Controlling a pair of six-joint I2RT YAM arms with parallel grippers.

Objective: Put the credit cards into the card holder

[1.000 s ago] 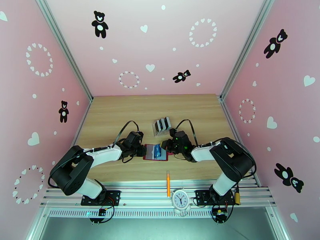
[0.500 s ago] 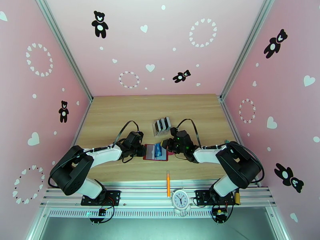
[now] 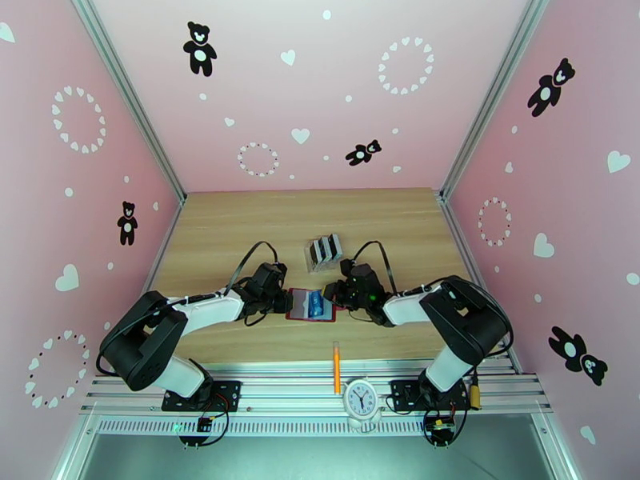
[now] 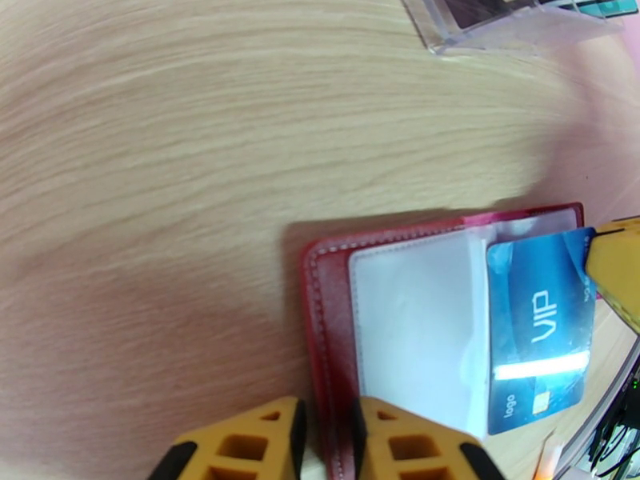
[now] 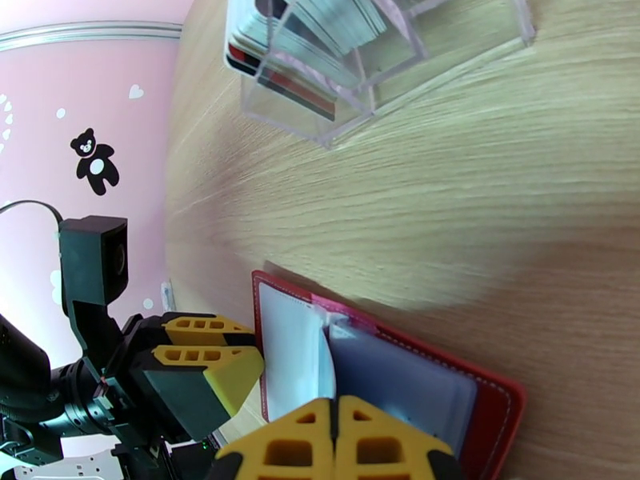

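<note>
The red card holder (image 3: 304, 307) lies open on the table between both arms, its greyish clear pockets (image 4: 416, 322) facing up. My left gripper (image 4: 324, 430) is shut on the wallet's near edge, with the red rim pinched between its yellow fingers (image 4: 240, 446). A blue credit card (image 4: 540, 330) marked VIP sits slanted at the pocket's right side. My right gripper (image 5: 334, 430) is shut, with a thin edge-on sheet running into the seam between its fingers; its yellow fingertip (image 4: 616, 266) meets the card's corner. From above, both grippers (image 3: 280, 302) (image 3: 333, 296) flank the wallet.
A clear slotted rack (image 3: 322, 252) holding more cards (image 5: 320, 26) stands just behind the wallet. An orange pen (image 3: 337, 366) lies near the table's front edge, and a small white clock (image 3: 360, 399) stands on the rail beside it.
The right arm's elbow swung out and back while its gripper stayed at the wallet. The left jaws have closed a little on the wallet's edge. The wallet has not moved.
</note>
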